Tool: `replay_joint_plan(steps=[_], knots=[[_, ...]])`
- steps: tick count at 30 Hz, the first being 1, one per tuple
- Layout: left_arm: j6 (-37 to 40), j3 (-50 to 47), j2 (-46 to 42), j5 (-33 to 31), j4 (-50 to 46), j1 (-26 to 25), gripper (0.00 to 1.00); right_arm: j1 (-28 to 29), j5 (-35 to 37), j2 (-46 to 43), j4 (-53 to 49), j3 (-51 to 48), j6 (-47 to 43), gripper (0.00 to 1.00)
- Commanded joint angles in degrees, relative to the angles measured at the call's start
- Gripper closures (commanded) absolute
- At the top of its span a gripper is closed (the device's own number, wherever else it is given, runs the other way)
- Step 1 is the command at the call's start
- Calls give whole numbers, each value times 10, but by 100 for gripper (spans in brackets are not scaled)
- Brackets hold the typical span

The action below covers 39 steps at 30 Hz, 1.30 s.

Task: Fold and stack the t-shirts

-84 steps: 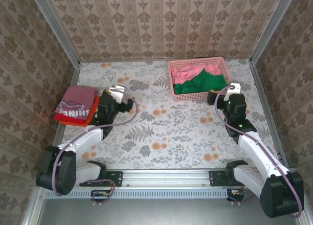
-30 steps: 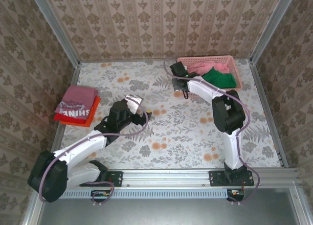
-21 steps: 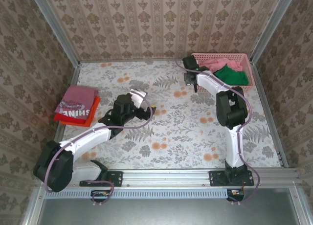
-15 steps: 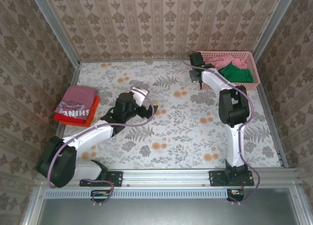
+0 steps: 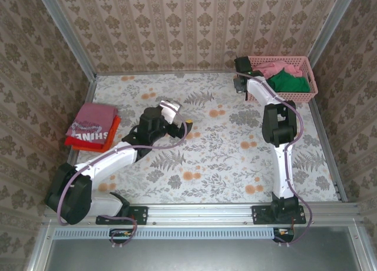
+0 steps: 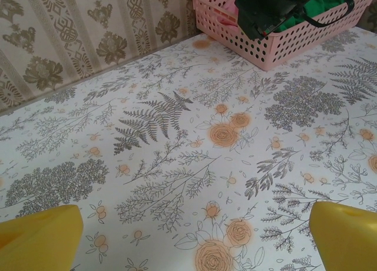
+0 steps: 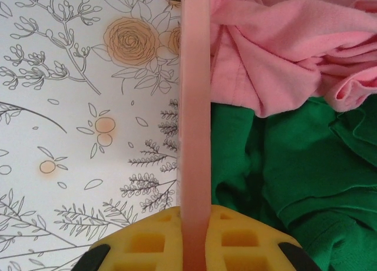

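Folded stack at the left side of the table: dusty-red t-shirt (image 5: 89, 119) with white lettering on top, orange-red t-shirt (image 5: 109, 135) beneath it, its edge showing along the near and right sides. The stack lies flat and apart from both grippers.

Salmon-pink shirt (image 5: 274, 68) (image 7: 277, 41) sits crumpled in the pink lattice basket (image 5: 310, 82) (image 6: 283, 44) (image 7: 194, 106) at the far right corner, against a crumpled green garment (image 5: 290, 81) (image 7: 283, 177).

Right gripper (image 5: 241, 67) (image 7: 194, 238) is clamped on the basket's left rim. The wrist view has the pink rim running straight between the yellow fingers (image 7: 147, 241), with cloth on one side and the floral tabletop (image 5: 212, 153) on the other.

Left gripper (image 5: 178, 121) (image 6: 194, 235) hangs over the middle of the table with its jaws spread wide and nothing between them. It is well apart from the stack and from the basket.
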Motion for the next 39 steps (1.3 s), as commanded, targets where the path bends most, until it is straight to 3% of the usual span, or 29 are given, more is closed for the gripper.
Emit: replay_joint_plan(steps=[1, 10, 11, 16, 19, 24, 28, 34, 39], knots=[[-2, 9, 3, 6, -1, -5, 0, -10, 4, 26, -20, 26, -21, 97], [0, 10, 8, 4, 2, -5, 0, -18, 0, 37, -26, 52, -17, 93], [0, 10, 10, 3, 2, -5, 0, -17, -5, 36, -31, 56, -11, 88], [-2, 11, 26, 3, 17, -5, 0, -7, -53, -21, -12, 22, 3, 40], [-6, 13, 35, 7, 29, -6, 0, -7, -76, -78, 22, -25, 17, 29], [-7, 18, 50, 22, 58, -6, 0, -27, -105, -164, 95, -113, 40, 24], [-1, 24, 62, 49, 79, -6, 0, -62, -114, -183, 92, -120, 48, 22], [11, 41, 82, 109, 90, -9, 0, -118, -137, -141, 73, -71, 55, 21], [11, 44, 87, 111, 100, -18, 0, -149, -158, -59, 51, 23, 67, 21]])
